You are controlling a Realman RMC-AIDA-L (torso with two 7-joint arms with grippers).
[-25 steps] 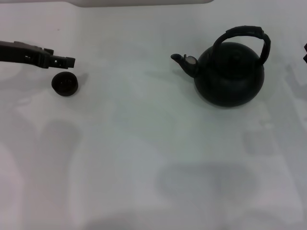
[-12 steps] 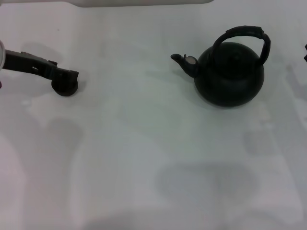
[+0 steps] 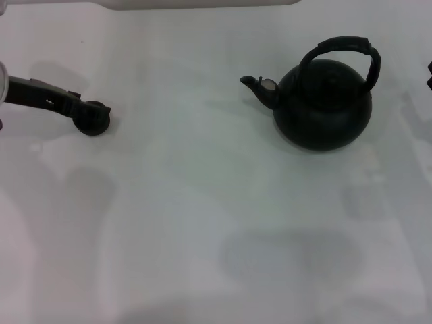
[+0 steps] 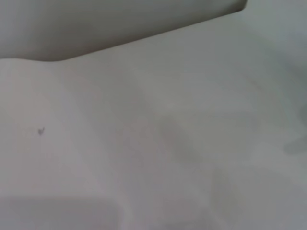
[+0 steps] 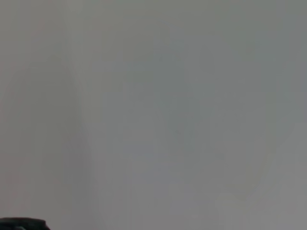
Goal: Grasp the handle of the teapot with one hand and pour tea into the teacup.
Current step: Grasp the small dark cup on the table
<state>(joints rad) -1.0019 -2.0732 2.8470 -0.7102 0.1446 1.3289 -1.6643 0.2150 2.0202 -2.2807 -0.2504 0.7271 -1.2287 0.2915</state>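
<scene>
The teapot (image 3: 322, 108) stands upright at the right of the white table, its short spout (image 3: 260, 86) pointing left. The ribbed arched handle (image 3: 344, 46) loops over its top, with nothing holding it. The tiny black teacup (image 3: 96, 124) sits at the far left. My left gripper (image 3: 85, 111) reaches in from the left edge, its tip down at the cup and overlapping its far side. Only a dark sliver of my right gripper (image 3: 429, 74) shows at the right edge, clear of the teapot. The left wrist view shows only table.
The white table (image 3: 202, 202) spans the view, with a pale raised edge (image 3: 202, 4) along the back. A small dark shape (image 5: 19, 223) sits in a corner of the right wrist view; I cannot tell what it is.
My left gripper has come down from just behind the teacup onto it and moved slightly right. The teacup, the teapot and the right arm have stayed in place.
</scene>
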